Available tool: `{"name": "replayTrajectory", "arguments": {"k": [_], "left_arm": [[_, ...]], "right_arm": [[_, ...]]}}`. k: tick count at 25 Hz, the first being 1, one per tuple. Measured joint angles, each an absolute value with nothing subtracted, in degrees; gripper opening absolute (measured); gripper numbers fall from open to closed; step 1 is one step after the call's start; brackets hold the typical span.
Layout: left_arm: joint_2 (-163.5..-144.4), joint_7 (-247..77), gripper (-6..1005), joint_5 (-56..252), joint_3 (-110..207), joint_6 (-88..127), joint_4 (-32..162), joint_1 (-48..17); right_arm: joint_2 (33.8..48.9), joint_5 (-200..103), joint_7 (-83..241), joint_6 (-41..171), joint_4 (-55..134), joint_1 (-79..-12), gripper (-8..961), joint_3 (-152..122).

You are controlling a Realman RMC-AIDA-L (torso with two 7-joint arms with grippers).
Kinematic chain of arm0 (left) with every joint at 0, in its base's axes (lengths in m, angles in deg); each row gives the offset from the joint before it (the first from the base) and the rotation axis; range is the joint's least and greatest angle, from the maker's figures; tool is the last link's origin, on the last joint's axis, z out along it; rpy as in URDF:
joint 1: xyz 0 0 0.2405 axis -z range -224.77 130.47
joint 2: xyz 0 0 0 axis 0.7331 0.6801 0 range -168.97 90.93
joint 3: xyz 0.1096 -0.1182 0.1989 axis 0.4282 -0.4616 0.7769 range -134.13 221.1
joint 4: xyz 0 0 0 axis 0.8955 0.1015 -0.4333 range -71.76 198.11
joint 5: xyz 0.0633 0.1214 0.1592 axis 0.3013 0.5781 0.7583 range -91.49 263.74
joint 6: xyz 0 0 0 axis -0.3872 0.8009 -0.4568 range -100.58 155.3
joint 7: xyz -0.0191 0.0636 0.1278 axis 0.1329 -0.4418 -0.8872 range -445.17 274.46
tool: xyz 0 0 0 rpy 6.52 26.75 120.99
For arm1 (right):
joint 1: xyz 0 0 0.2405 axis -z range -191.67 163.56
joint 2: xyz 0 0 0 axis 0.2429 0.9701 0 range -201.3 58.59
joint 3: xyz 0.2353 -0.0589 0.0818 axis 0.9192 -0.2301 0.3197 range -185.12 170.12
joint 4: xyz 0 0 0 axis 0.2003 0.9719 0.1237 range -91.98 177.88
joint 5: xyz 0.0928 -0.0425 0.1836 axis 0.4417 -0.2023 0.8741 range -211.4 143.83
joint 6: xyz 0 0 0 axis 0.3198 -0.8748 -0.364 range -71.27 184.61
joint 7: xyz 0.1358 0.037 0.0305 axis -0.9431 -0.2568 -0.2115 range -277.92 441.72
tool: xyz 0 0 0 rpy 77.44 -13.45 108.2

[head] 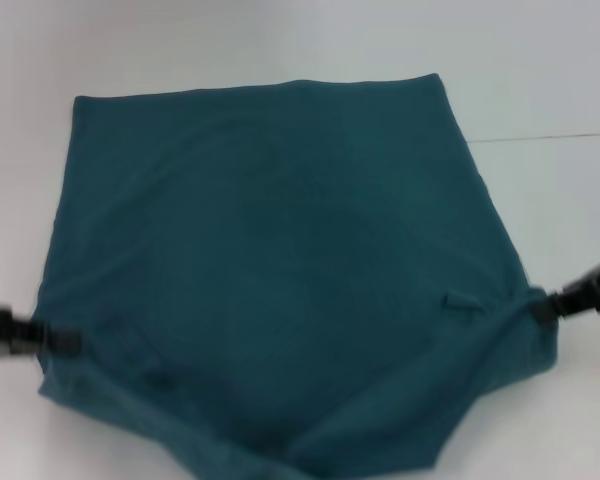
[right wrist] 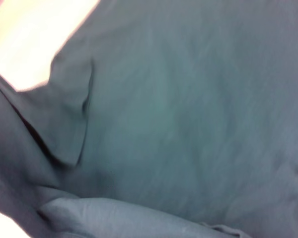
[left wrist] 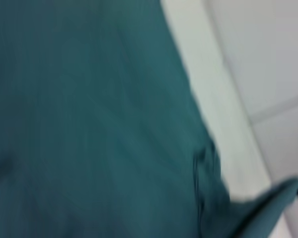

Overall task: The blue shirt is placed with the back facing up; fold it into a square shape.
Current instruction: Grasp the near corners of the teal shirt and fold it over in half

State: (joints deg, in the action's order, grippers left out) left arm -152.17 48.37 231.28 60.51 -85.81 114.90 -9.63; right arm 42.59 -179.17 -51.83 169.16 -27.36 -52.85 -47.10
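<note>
the blue shirt (head: 280, 270) lies spread over the middle of the white tabletop (head: 540, 60), plain side up, no lettering showing. its far hem runs straight and flat toward the tabletop's far edge, while the near part, toward the robot, is lifted and bunched, with loose folds hanging along the near edge. a small pucker of cloth stands up close to the right side of the shirt.

the left gripper (head: 55, 340) is at the shirt's near left edge and the right gripper (head: 542, 305) at its near right edge, each touching the cloth where it pulls taut, so both look to be pinching the fabric. the jaws themselves are too blurred for me to say for sure whether they are pressed together on it or not. the wrist views show only teal cloth and a strip of tabletop, with one rolled fold in the right one.

as for progress, i'd judge this is early: the shirt is at nearly full spread, no clean fold line is laid down yet, and nothing like a square has formed. the near end seems to be held up ready to be carried over toward the far hem. left to do would be that fold, then further folds to bring the sides in and flatten it.
</note>
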Motion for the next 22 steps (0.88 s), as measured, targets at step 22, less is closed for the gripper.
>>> {"name": "replayTrajectory", "arguments": {"k": [22], "left_arm": [[-154.76, 40.3, 27, 216.1, 65.6, -54.8, 109.0, -6.7]], "right_arm": [[41.08, -170.2, -54.3, 142.7, -17.1, -55.2, 67, -43.4]]}}
